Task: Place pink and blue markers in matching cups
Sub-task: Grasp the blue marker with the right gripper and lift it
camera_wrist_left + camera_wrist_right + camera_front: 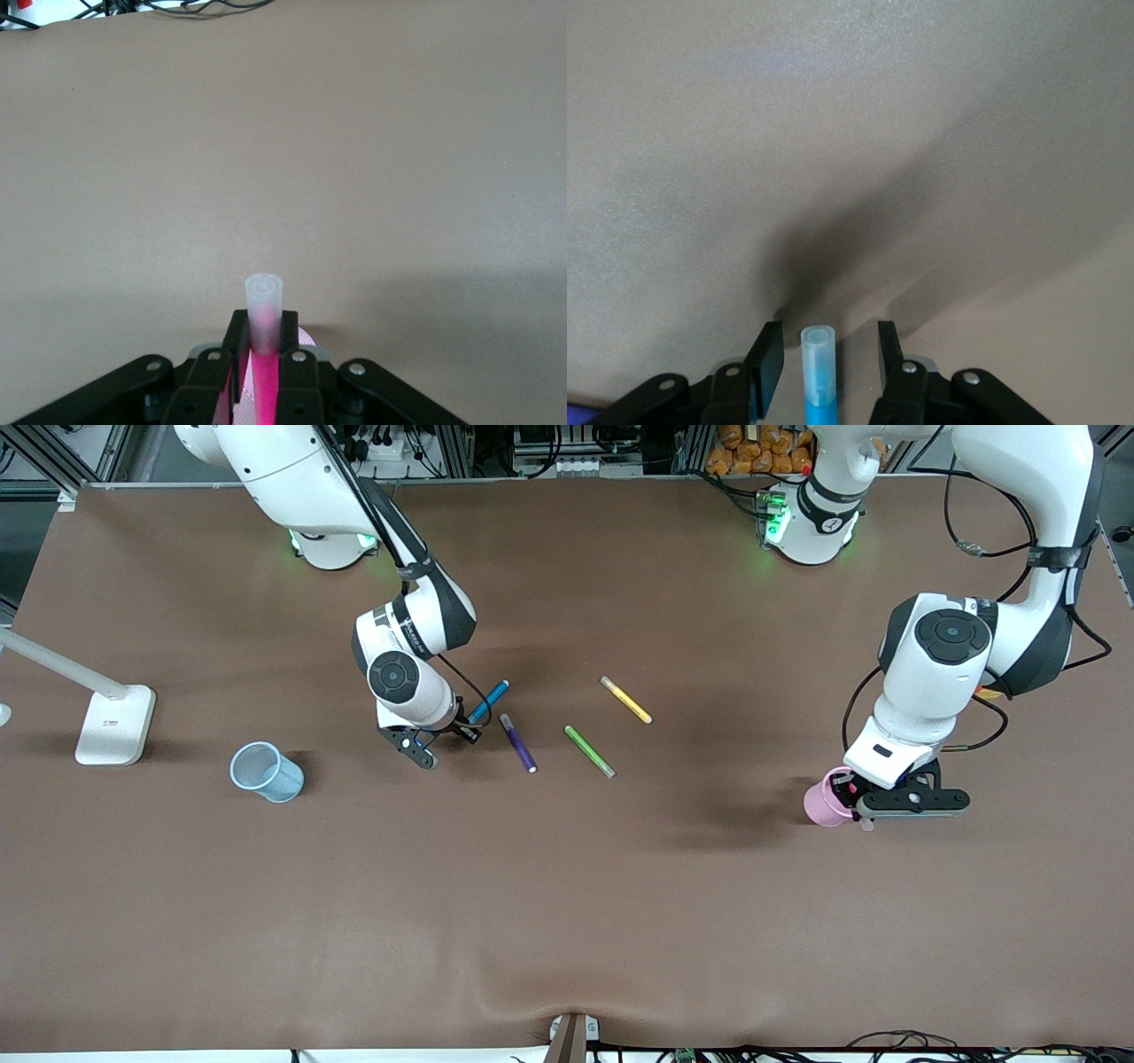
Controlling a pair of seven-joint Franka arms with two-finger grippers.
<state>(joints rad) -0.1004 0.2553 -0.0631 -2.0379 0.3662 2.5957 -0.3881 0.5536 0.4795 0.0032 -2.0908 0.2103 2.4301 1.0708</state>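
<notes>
Brown matting across the whole surface, and two jobs under way at once. Over at the left arm's end, left end effector [886, 808] down at the pale pink cup [824, 801], clenched on the pink marker [264, 372]; in the left wrist view, marker squeezed between both fingers, pale cap poking out past the tips, cup rim just showing beneath. Looks like the drop into the pink cup is all but lined up.

Toward the right arm's end, nearer the edge where the bases stand than the front edge, right end effector [443, 742] low over the blue marker [489, 701]. Long axis running diagonally, greyish cap end down between the fingers, blue barrel trailing away toward the base edge. In the right wrist view, fingers [765, 361] spread wide either side of the cap, a clear gap each way, nothing gripped yet — released, straddling, ready to close.

Pale blue cup [266, 771] well apart, nearer the right arm's end, so clearly the right arm's carry. Dark purple marker [518, 742] lying just beside the blue one: probably the thing to avoid nudging on the squeeze. Green marker [589, 751] and yellow marker [625, 699] mid-surface, out of play.
</notes>
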